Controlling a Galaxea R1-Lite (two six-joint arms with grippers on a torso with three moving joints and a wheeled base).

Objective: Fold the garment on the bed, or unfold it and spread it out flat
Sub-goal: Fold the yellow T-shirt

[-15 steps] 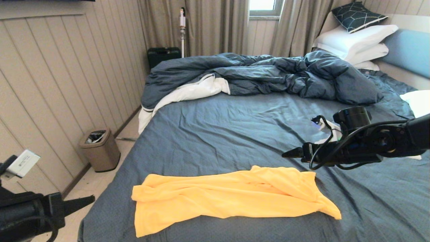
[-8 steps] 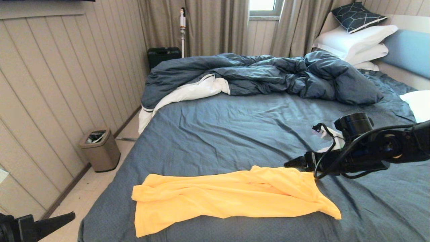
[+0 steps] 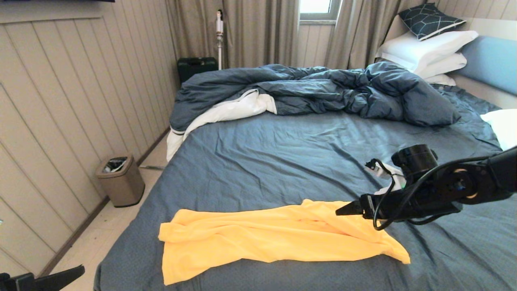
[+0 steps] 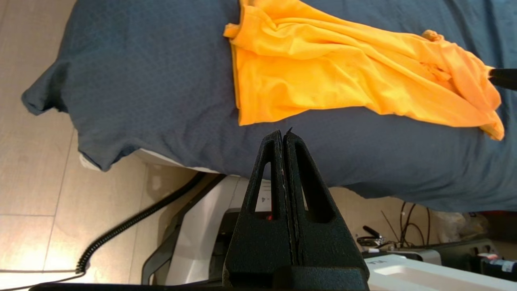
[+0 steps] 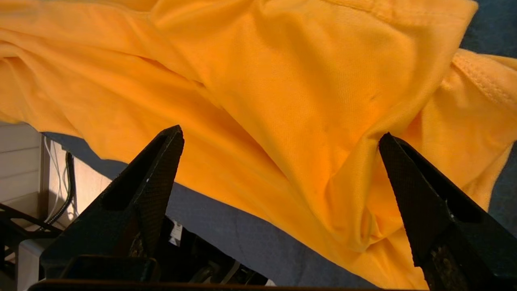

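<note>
A: Starting at our right gripper (image 3: 338, 211): its fingers (image 5: 436, 210) are standing wide apart with nothing between them, and we are hanging them just over the right end of the shirt (image 3: 278, 236).

B: So which way is the shirt lying from those tips?

A: Directly beneath and running away toward our left. Its long axis is stretching across the near part of the bed (image 3: 282, 161), side to side, rumpled into one long band near the front edge.

B: And our left gripper (image 4: 284, 139)?

A: Pressed shut on nothing, and we are holding it low, off the bed, below the shirt's left end. It is well apart from the cloth, so the right one is much the nearer.

B: Are we counting everything?

A: One shirt, one bed, two grippers. We are judging the coming move as a short drop onto the shirt's right end.
</note>
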